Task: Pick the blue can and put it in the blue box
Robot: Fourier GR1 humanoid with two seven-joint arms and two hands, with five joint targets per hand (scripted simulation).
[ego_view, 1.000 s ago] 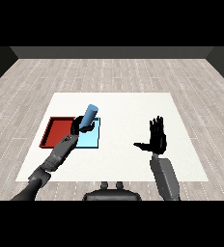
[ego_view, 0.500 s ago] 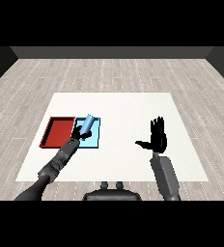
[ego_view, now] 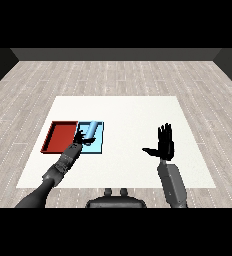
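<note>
My left hand (ego_view: 81,137) has its fingers opened, letting go of the blue can (ego_view: 90,130), tilted toward one o'clock in the light blue tray (ego_view: 99,142). My right hand (ego_view: 164,145) hovers above the counter (ego_view: 128,115), fingers straight and spread.

We have single view only: head camera, set above near table edge, looking down and forward toward 12 o'clock. White table (ego_view: 138,115) fills middle, far edge toward 12, wood floor (ego_view: 118,75) beyond. Forearms enter from 7 and 5 o'clock. Moderately far; whole tabletop visible. No second view to compare.
</note>
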